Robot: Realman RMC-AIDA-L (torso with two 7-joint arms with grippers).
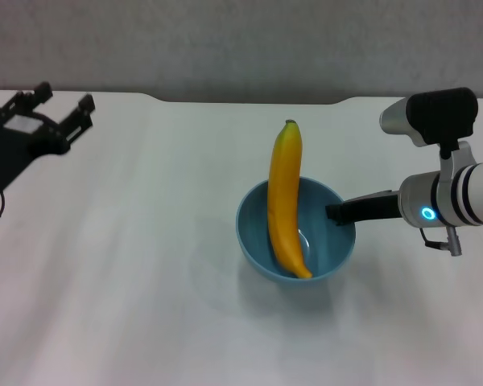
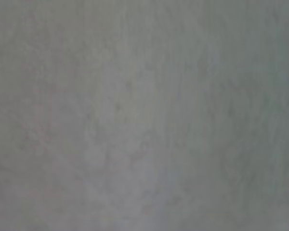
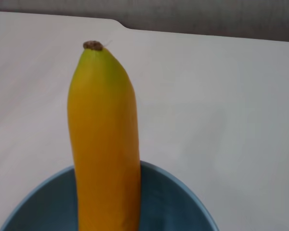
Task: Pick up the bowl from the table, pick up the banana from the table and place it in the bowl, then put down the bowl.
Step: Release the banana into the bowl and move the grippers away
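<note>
The right hand (image 1: 336, 212) holds the near-side rim of a round, glossy light-blue bowl (image 1: 258, 241), its dark fingers closed on the bowl's wall at the edge closest to the wrist, while a long, curved yellow-orange banana (image 1: 284, 193) leans inside. The banana's lower end sits on the bowl's bottom, just beyond the fingertips, and its dark-tipped upper end overhangs the far rim, away from the hand, because the fruit is longer than the bowl is wide. In the right wrist view the banana (image 3: 103, 144) rises straight ahead of the hand, with the bowl's blue rim (image 3: 183, 185) curving below it.

Whether the bowl rests on the plain white bench (image 1: 145, 265) or hangs just above it cannot be told; the shadow beneath it is soft and close. Gripping the rim rather than the body keeps the bowl's mouth open for the fruit and seems to steady the load.

The left hand (image 1: 56, 108) hangs well apart from the bowl, far out on the opposite side from the right hand, its black fingers spread and holding nothing. With the banana already in, the setting-down of the bowl appears to be the step in hand.
</note>
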